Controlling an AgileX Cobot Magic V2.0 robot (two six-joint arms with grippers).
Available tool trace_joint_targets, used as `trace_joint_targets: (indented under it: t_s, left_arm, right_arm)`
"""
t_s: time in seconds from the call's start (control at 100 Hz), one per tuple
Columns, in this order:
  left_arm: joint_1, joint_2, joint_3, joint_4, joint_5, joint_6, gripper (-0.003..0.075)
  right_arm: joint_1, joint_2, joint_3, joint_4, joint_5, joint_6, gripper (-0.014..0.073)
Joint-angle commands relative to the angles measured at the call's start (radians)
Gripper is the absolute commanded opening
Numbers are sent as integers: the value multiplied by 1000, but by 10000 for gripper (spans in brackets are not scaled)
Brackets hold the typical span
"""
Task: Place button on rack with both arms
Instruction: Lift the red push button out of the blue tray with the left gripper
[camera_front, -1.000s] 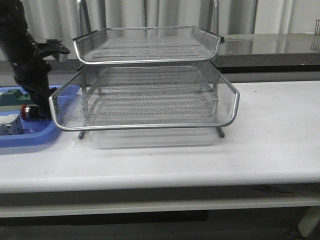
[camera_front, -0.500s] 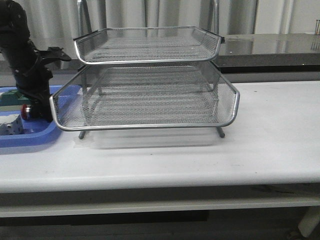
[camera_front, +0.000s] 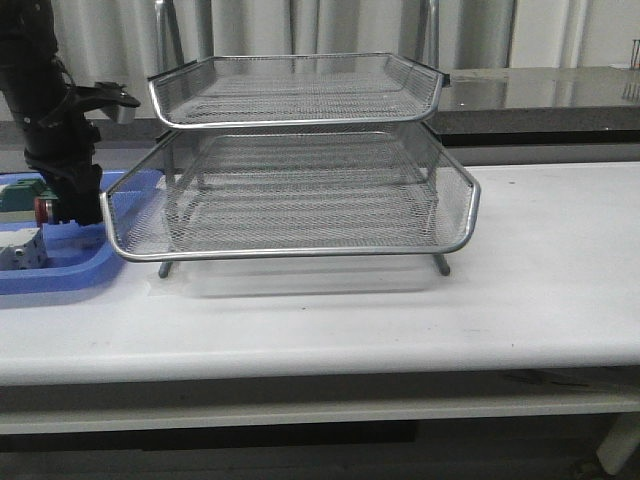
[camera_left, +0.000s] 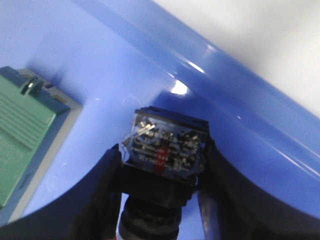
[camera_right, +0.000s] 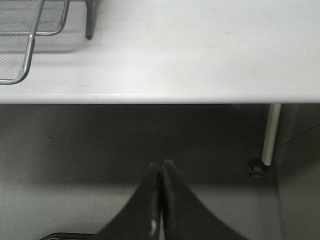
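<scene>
White counter (camera_front: 540, 300) in front of grey curtains, with a darker ledge running behind it. Going from the front edge back:

The right claw (camera_right: 161, 200) is parked high, off the near edge of the counter with its fingers pressed together and nothing between them. The front view doesn't show it at all, so it's a long way from helping yet.

Next is the rack (camera_front: 300, 190), sitting mid-counter, wire trays stacked with the lower one sticking out toward the camera. All the trays look bare from here.

Over on the left is the blue tray (camera_front: 60, 270), its right end tucked just beside the rack's lower corner. A green block (camera_left: 22, 135) and a white block (camera_front: 22, 250) sit in it.

Down in that tray is the left claw (camera_front: 68, 205), pinching the button (camera_left: 165, 150). The wrist view shows the rear terminal block squeezed between both fingers, and the front view shows the red cap poking out sideways. I can't say whether it's lifted clear of the tray floor, or by how much.

What could bite here: the rack's rim is right next to the claw, so swinging straight over could clip the wire edge and knock the button loose or shove the rack. The grip is also only on the smooth rear block, so it might twist. And any handover needs the right arm to come in over the counter first.
</scene>
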Motion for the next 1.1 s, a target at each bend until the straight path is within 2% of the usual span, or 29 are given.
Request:
trace_joint_targets:
  t_s: [0.0,0.18,0.53,0.88,1.09]
  left_arm:
    - [1,-77,-89,-5,50,-4,-20]
    - [1,-91,-170,-5,78,-33,-20]
    - [1,-223,-148,-1,78,-93,-20]
    - [-1,-461,10,-1,78,-133,-20]
    - [-1,-623,171,-17,78,-171,-20]
  right_arm:
    - [0,-1,-34,-10,-54,2,-69]
    - [0,-1,-34,-10,-54,2,-69]
    - [0,-1,-34,-10,-54,2,-69]
    - [0,-1,-34,-10,-54,2,-69]
    - [0,-1,-34,-10,-54,2,-69]
